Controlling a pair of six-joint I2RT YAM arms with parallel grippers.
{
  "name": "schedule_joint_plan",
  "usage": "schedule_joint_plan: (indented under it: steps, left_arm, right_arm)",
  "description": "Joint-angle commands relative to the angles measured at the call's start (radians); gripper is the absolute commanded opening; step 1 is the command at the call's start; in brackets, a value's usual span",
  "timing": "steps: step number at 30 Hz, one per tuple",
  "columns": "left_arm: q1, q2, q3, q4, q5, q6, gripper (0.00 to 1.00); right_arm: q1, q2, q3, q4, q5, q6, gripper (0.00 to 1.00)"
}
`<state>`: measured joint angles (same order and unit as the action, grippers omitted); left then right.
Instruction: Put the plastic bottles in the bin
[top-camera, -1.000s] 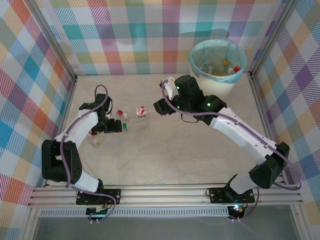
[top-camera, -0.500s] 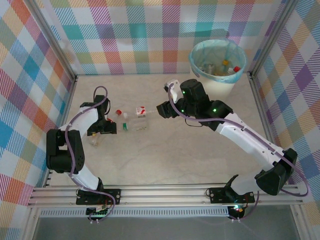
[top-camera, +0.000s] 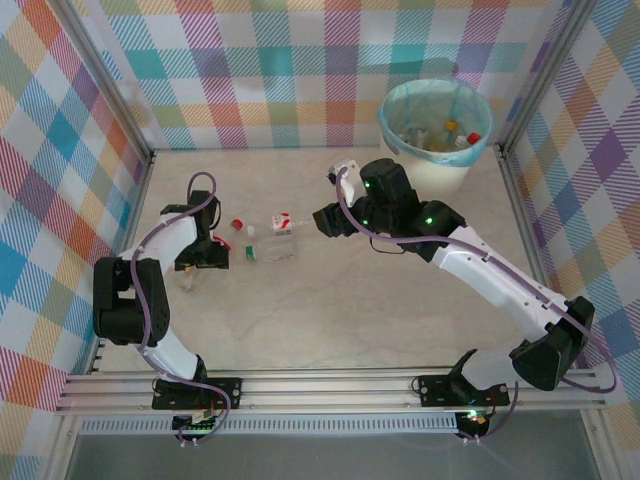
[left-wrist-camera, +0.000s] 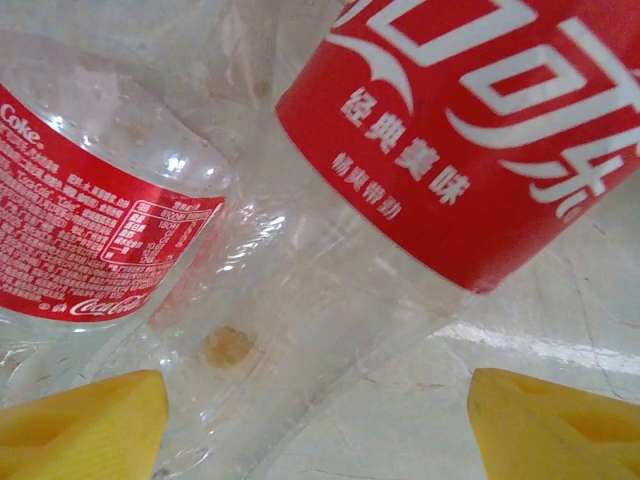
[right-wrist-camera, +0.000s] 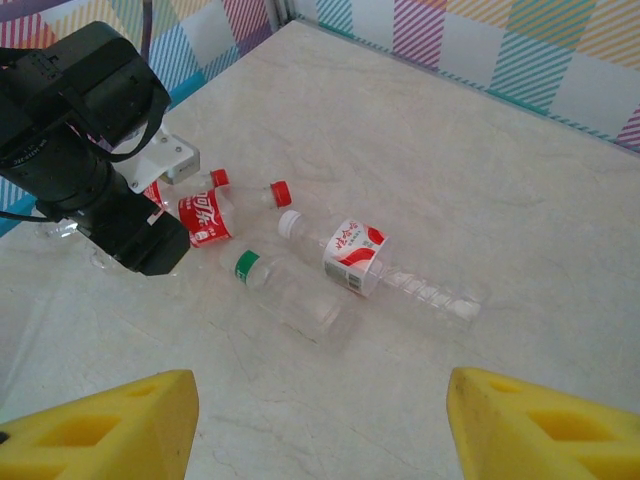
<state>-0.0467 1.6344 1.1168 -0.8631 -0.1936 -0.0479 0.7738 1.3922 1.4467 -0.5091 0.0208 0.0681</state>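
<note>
Left jaws are spread wide around a red-labelled plastic bottle (left-wrist-camera: 470, 140), a second bottle (left-wrist-camera: 90, 220) beside it. Right jaws are held wide, empty, more bottles (right-wrist-camera: 355, 258) ahead; the bin (top-camera: 440, 172) is well behind.

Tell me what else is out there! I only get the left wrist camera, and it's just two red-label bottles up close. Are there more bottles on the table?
Observer: Yes, two more. In the right wrist view a green-capped bottle and a longer white-capped bottle lie right beside yours.
Operator: Where's the bin? I can't find it!
Observer: The top view shows the bin in the far right corner, with other bottles already in it.
Operator: Is the other arm carrying one?
Observer: No. The right gripper is open, with nothing between its yellow fingers.
</note>
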Motion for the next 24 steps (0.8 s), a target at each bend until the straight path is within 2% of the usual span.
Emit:
schedule_joint_plan:
  steps: [1, 7, 15, 21, 24]
  left_arm:
    - [0.007, -0.032, -0.024, -0.020, 0.110, 0.000, 0.77]
    - [0.007, -0.070, -0.015, -0.014, 0.060, 0.000, 0.80]
    - [0.007, -0.003, 0.000, -0.012, 0.031, 0.000, 0.84]
    - [0.007, 0.051, -0.014, -0.017, 0.067, 0.002, 0.83]
    - [0.007, 0.060, -0.026, -0.018, 0.077, 0.002, 0.79]
  right_arm:
    - [0.005, -0.022, 0.003, 0.017, -0.021, 0.015, 0.66]
    - [0.005, -0.024, 0.001, 0.018, -0.009, -0.001, 0.66]
    - [0.005, -0.018, 0.000, 0.014, -0.011, -0.004, 0.67]
    - [0.006, -0.010, -0.006, 0.006, -0.010, -0.002, 0.67]
    - [0.005, -0.007, -0.005, 0.009, -0.010, -0.004, 0.67]
